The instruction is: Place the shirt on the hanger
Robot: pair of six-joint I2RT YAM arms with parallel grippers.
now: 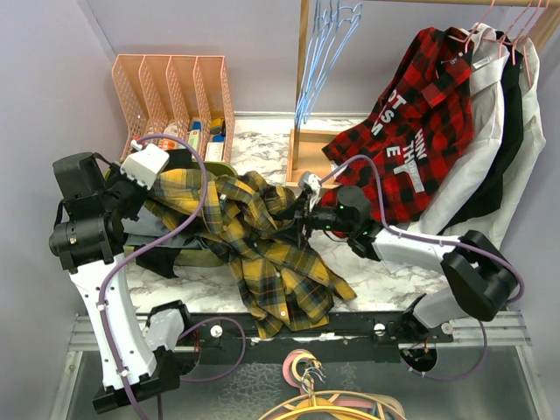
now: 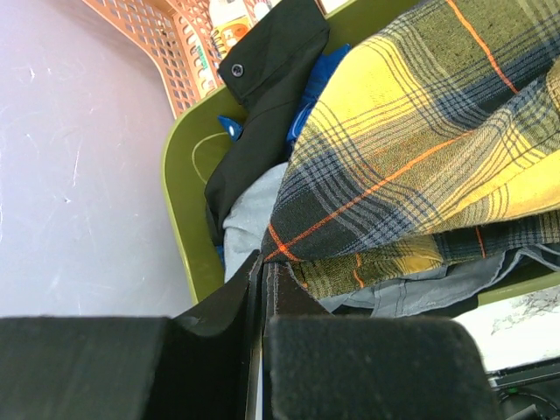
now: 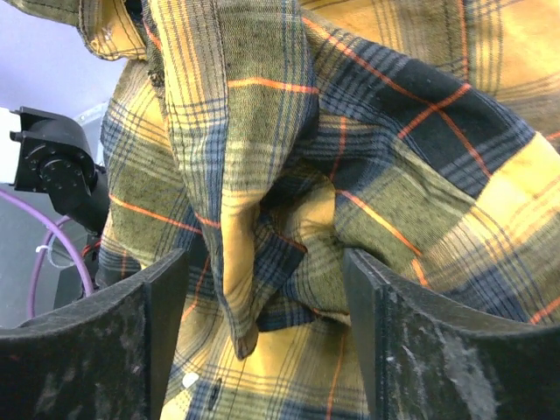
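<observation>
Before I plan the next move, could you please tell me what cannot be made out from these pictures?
Shirt collar: bunched folds hide it in every view.
Hanger hooks: cut off by the top view's upper edge.
Left tool: in the top view, hidden under its wrist camera and the shirt.
Green bin contents: mostly covered by the shirt, left wrist view.
Right tool: whether its open fingers touch the shirt is unclear.

White arms (image 1: 112,324) carry black joints (image 1: 83,236), purple cables (image 1: 204,188) and scuffed black pincer fingers (image 3: 79,350)
</observation>
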